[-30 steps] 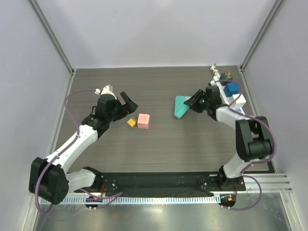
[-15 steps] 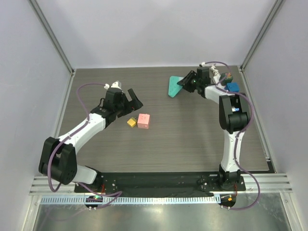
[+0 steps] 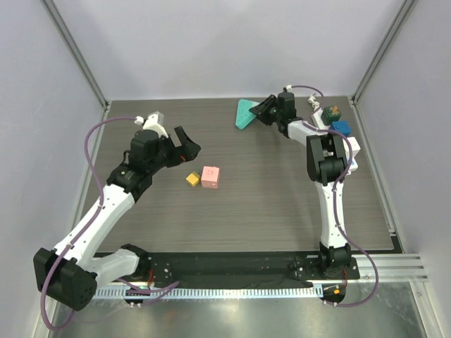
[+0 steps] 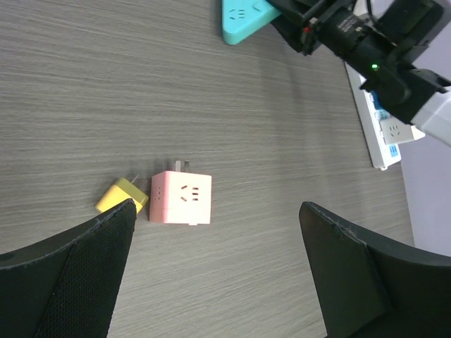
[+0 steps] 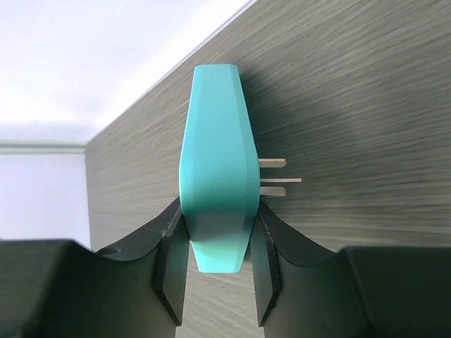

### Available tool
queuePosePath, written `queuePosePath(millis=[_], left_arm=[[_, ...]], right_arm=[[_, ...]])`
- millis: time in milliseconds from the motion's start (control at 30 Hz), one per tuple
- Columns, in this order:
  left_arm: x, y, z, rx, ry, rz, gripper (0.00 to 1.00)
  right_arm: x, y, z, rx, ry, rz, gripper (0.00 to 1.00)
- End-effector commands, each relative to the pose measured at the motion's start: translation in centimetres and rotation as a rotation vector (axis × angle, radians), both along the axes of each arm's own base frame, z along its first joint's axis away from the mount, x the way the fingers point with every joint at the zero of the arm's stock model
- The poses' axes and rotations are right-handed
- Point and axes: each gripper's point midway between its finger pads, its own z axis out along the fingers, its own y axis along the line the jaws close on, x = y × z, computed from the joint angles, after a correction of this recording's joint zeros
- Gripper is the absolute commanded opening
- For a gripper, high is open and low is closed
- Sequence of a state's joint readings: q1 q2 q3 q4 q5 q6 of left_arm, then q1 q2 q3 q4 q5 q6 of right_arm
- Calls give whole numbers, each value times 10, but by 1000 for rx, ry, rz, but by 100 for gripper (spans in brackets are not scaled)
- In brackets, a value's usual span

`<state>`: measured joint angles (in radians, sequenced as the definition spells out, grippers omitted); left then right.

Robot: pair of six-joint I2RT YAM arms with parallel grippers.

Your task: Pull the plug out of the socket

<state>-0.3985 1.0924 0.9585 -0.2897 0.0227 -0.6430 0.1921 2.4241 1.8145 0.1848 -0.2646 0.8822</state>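
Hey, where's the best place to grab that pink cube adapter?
Probably from above on the pink cube: pinch the pronged side, clear of the prongs, against the flat side opposite. The yellow block crowds a third side.

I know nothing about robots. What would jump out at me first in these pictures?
The teal triangular block stands out: the right tool is clamped on it near the far edge of the table, its metal prongs bare. The left tool hangs open over a pink cube and a small yellow plug mid-table. Along the right edge lies the white power strip, partly hidden by the right arm.
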Motion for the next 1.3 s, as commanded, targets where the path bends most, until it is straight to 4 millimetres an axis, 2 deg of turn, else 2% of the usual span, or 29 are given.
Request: queuePosePath(millis=[0, 67, 133, 167, 233, 267, 333, 367, 433, 467, 533, 567, 600, 667, 700, 733, 767, 800, 833, 867, 900, 933, 967, 1000, 1033, 1067, 1167, 1200, 1267], left_arm=[[-11, -5, 2, -33, 13, -40, 97], [-20, -16, 0, -92, 44, -84, 97], [-33, -33, 3, -159, 57, -190, 98], [-40, -38, -1, -183, 75, -226, 98], [-53, -47, 1, -215, 91, -301, 99], [-67, -51, -1, -227, 130, -354, 100], [-80, -48, 1, -220, 145, -374, 100], [-90, -45, -7, -212, 188, -378, 100], [-105, -44, -2, -228, 176, -408, 100], [-112, -43, -11, -235, 198, -413, 100], [-124, -41, -5, -284, 170, -411, 100], [-130, -40, -17, -300, 186, -405, 100], [-132, -42, -11, -330, 152, -417, 100], [-143, -41, -7, -377, 137, -424, 100], [-148, -42, -5, -388, 139, -444, 100], [-154, -41, 1, -395, 118, -460, 100], [-157, -40, 4, -395, 108, -470, 100], [-160, -39, 7, -397, 98, -475, 100], [-165, -39, 9, -398, 103, -488, 100], [-169, -39, 17, -402, 81, -502, 100], [-172, -39, 20, -407, 80, -519, 100], [-178, -41, 24, -414, 79, -547, 100], [-182, -41, 29, -419, 72, -564, 100], [-185, -41, 30, -420, 74, -575, 100], [-187, -41, 32, -420, 72, -582, 100], [-189, -41, 33, -421, 73, -591, 100], [-190, -41, 34, -415, 63, -598, 100], [-189, -42, 32, -413, 74, -602, 100], [-189, -43, 33, -412, 80, -613, 100]], right_arm=[[-17, 40, 8, 21, -35, 83, 1], [-13, 46, 10, 43, -50, 97, 1], [-8, 38, -14, -14, -3, 86, 4], [0, 36, -8, -24, -28, 97, 11], [1, 39, -17, 0, -13, 124, 22], [2, 41, -12, 4, -22, 138, 30], [0, 38, -12, -27, -5, 143, 58], [0, 38, -7, -49, -19, 151, 77], [-3, 32, -2, -88, -4, 149, 89], [0, 31, 21, -110, -45, 153, 95], [-7, 13, 26, -225, -12, 133, 100], [-9, 6, 34, -261, -15, 122, 100], [-10, -5, 63, -309, -61, 115, 100], [-21, -30, 71, -383, -17, 74, 100], [-29, -40, 104, -403, -54, 52, 100], [-33, -66, 108, -439, -33, 9, 100], [-47, -80, 101, -446, 6, -10, 100], [-59, -98, 129, -432, -21, -52, 100], [-67, -113, 135, -416, -21, -84, 100], [-81, -147, 112, -396, 54, -141, 100], [-90, -159, 111, -396, 66, -171, 100], [-101, -180, 131, -397, 34, -224, 100], [-117, -208, 126, -416, 58, -283, 100], [-123, -219, 112, -427, 92, -300, 100], [-131, -231, 120, -429, 84, -326, 100], [-141, -250, 111, -428, 114, -359, 100], [-160, -275, 114, -416, 127, -408, 100], [-166, -292, 114, -416, 135, -444, 100], [-176, -305, 118, -425, 135, -479, 100]])
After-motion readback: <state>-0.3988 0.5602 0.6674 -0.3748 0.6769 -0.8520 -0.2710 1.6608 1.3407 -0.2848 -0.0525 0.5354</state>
